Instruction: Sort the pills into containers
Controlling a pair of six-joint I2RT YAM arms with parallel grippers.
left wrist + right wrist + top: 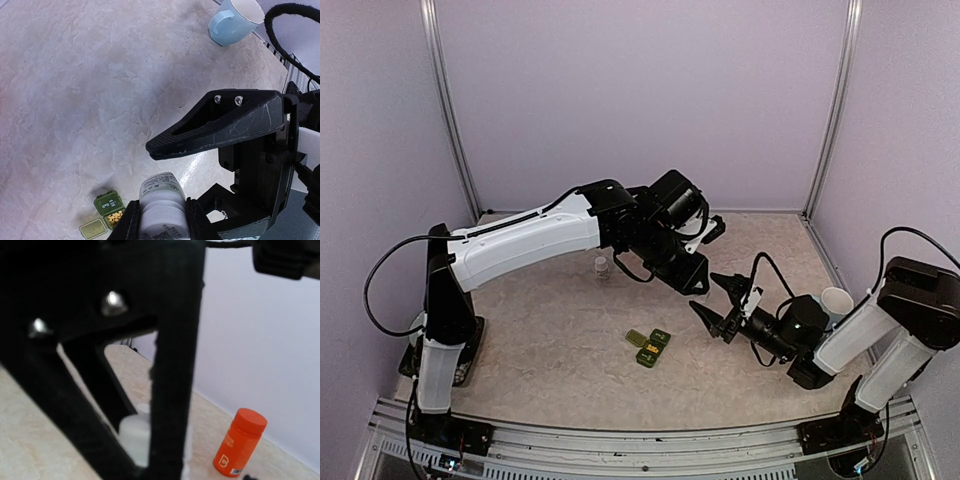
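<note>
The containers [650, 347] lie on the table near its middle, towards the near edge, below and left of where the two grippers meet. They form a dark green strip of joined square compartments. In the left wrist view one compartment stands open with small yellow pills [115, 216] heaped inside. The one beside it shows a dark green top with pale markings, and a yellowish-green lid lies flat at the other side. The left gripper [162, 207] is clamped on a white pill bottle [160, 192], held above the table. The right gripper [705, 293] hangs just beside it with its jaws spread apart. A pale blue mug [232, 20] stands upright near the right arm, well apart from the strip. An orange bottle [240, 442] with its cap on stands close to the wall. The table [560, 330] is beige with a marbled pattern. Plain lilac walls [640, 100] enclose it, with metal posts [450, 110] at the corners.
</note>
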